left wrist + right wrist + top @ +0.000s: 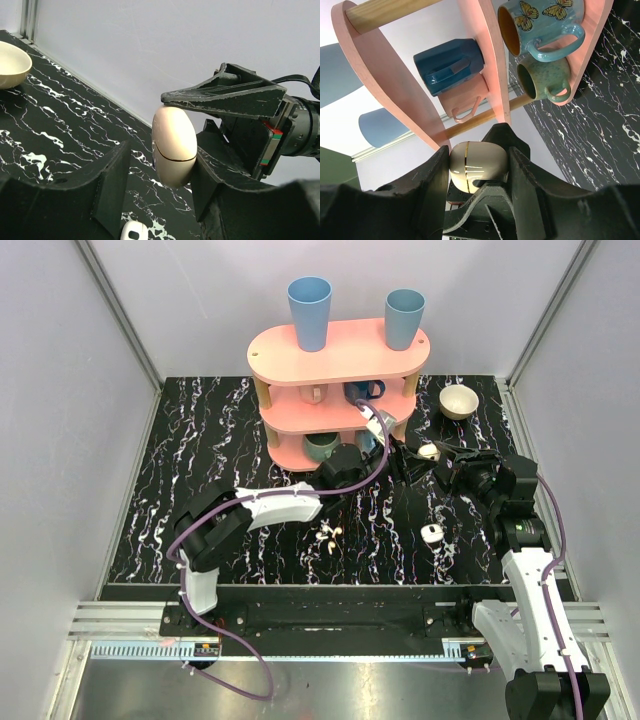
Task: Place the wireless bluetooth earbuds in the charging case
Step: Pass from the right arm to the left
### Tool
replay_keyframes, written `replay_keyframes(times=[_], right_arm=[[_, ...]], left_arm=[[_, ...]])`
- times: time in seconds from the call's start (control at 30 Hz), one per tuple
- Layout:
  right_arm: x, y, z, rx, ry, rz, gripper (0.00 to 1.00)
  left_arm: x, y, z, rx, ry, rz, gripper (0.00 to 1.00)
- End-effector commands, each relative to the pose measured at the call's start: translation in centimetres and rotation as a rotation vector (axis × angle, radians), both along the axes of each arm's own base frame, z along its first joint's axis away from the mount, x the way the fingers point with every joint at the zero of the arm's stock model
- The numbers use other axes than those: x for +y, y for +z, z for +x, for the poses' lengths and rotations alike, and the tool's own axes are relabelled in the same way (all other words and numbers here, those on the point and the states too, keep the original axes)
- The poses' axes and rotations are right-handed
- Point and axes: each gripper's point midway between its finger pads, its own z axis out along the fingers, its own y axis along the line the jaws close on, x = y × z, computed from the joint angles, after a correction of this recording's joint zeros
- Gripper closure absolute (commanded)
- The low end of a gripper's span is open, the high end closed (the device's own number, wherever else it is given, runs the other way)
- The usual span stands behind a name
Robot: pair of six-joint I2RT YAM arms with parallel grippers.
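We are seeing the right pincer clamping a cream egg-shaped charging case with a thin gold seam, holding it above the black marbled bench, in front of the pink three-tier shelf. The left pincer is standing open around the same case, a gap showing on one side. The two tiny white earbuds are lying loose on the bench, well apart from the case.

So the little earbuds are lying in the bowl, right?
Not in the bowl. The top external view shows the little earbuds lying on the black table, well apart from the bowl at the back right.
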Motion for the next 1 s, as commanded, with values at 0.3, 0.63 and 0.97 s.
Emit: replay_keyframes(times=[0.3, 0.63, 0.97], right_arm=[[0.29, 2.04, 0.06, -0.066, 0.018, -0.020, 1.00], [0.31, 2.45, 0.05, -0.076, 0.017, -0.008, 1.00], [0.50, 2.46, 0.11, -0.076, 0.024, 0.015, 1.00]], left_arm=[[1.41, 5.71, 0.21, -0.082, 0.047, -0.079, 0.50], [1.19, 5.35, 0.09, -0.077, 0.038, -0.083, 0.54], [1.47, 5.45, 0.14, -0.084, 0.045, -0.106, 0.57]])
